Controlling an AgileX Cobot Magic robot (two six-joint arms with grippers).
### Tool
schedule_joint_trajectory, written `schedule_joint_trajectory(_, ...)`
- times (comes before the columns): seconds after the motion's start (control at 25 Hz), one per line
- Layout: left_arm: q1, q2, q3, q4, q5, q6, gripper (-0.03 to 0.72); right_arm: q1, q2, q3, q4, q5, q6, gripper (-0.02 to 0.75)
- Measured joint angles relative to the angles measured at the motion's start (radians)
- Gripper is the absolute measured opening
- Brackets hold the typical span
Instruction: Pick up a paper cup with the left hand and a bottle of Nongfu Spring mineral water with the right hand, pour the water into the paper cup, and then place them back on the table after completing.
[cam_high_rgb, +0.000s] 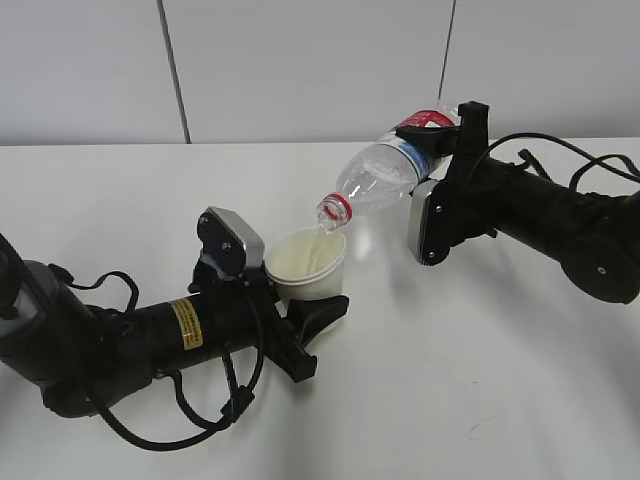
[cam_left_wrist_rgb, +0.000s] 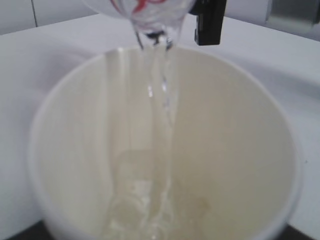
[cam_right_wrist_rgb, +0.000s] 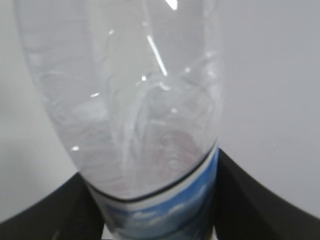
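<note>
The left hand (cam_high_rgb: 318, 318) grips the white paper cup (cam_high_rgb: 306, 265) just ahead of its wrist, while the right hand (cam_high_rgb: 455, 128) clamps the tilted clear plastic bottle (cam_high_rgb: 385, 172), pouring water (cam_left_wrist_rgb: 160, 125); overtilting could splash past the rim.

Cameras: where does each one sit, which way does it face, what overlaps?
Exterior: raised, facing both arms across the table; left hand holds the cup, right hand tips the bottle.
Left wrist: behind the cup, looking into it; water streams in; hardly any jaws visible.
Right wrist: along the bottle; jaws flank its label.
Shared: the bottle's mouth, exterior and left wrist.
</note>
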Motion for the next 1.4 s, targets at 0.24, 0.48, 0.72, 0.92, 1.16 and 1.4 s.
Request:
schedule_joint_trajectory(0.24,0.0,0.0,0.0,0.0,0.001,0.0,0.352,0.0,0.0,0.0,0.0,0.0,0.0,0.421)
schedule_joint_trajectory(0.48,0.0,0.0,0.0,0.0,0.002,0.0,0.352,0.0,0.0,0.0,0.0,0.0,0.0,0.421)
schedule_joint_trajectory(0.72,0.0,0.0,0.0,0.0,0.003,0.0,0.352,0.0,0.0,0.0,0.002,0.0,-0.002,0.421)
schedule_joint_trajectory(0.92,0.0,0.001,0.0,0.0,0.005,0.0,0.352,0.0,0.0,0.0,0.002,0.0,-0.002,0.421)
schedule_joint_trajectory(1.16,0.0,0.001,0.0,0.001,0.007,0.0,0.352,0.0,0.0,0.0,0.002,0.0,-0.002,0.421)
schedule_joint_trajectory(1.4,0.0,0.001,0.0,0.001,0.008,0.0,0.352,0.0,0.0,0.0,0.002,0.0,-0.002,0.421)
